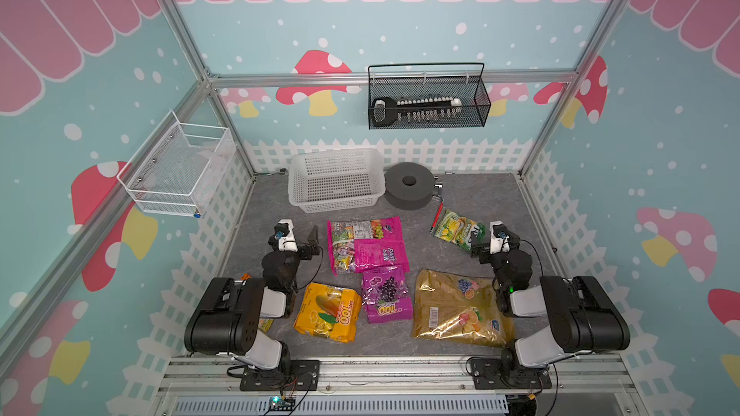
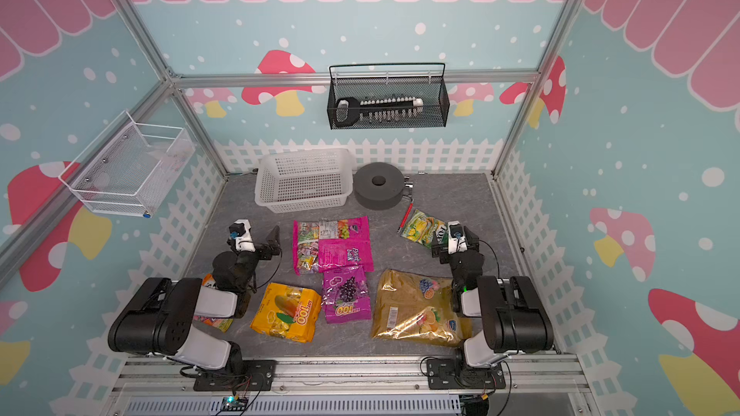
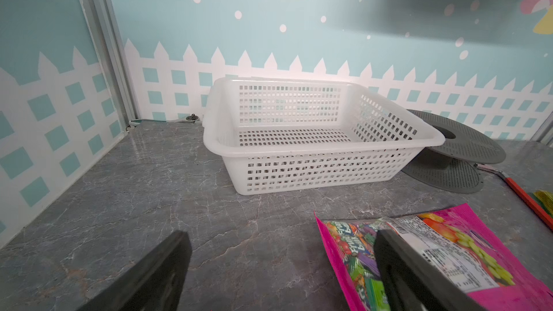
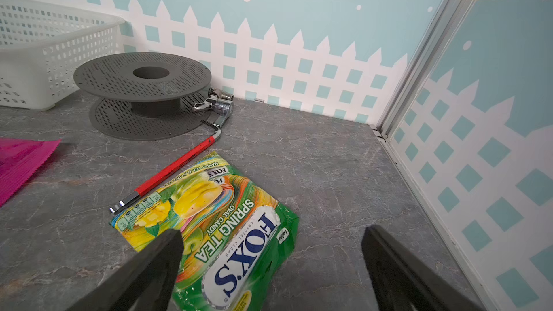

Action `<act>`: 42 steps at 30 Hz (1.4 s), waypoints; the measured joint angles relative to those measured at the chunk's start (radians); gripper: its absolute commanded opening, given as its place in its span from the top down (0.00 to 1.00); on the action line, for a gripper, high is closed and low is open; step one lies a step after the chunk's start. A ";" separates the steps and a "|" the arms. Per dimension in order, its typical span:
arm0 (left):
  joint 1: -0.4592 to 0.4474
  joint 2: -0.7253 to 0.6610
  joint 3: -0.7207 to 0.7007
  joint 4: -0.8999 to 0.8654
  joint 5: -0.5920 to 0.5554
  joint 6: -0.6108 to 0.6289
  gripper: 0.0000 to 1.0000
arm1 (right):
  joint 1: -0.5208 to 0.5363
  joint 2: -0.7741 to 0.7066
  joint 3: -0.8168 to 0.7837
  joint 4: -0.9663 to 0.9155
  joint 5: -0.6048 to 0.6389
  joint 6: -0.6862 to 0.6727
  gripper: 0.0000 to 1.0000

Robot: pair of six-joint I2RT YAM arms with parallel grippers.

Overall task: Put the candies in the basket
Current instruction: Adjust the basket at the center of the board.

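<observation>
Lying flat on the grey tabletop [image 1: 260,202], all 6 candy bags are outside the basket [image 3: 314,172], which stands against the back wall. The magenta bag [image 1: 366,246] reads "Fruit"; the purple grape bag [image 1: 386,294] and orange-yellow bag [image 1: 327,312] both show "100"; the gold bag [image 1: 460,310] bears fruit pictures; the green-yellow bag [image 4: 215,228] says "FOX'S Spring Tea Oval Candy".

The left gripper [image 3: 281,243] gapes wide and holds nothing. 1 finger overlaps the magenta bag's corner, contact unclear. The right gripper [image 4: 272,234] is equally wide and empty, with 1 finger over the green-yellow bag.

A red stick [image 4: 176,169] lies just beside that bag, and a grey spool [image 4: 143,76] stands beside the basket.
</observation>
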 measured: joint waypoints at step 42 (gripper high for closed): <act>-0.151 -0.380 0.219 -0.475 -0.196 -0.160 0.01 | 0.000 -0.428 0.261 -0.462 -0.030 0.161 0.01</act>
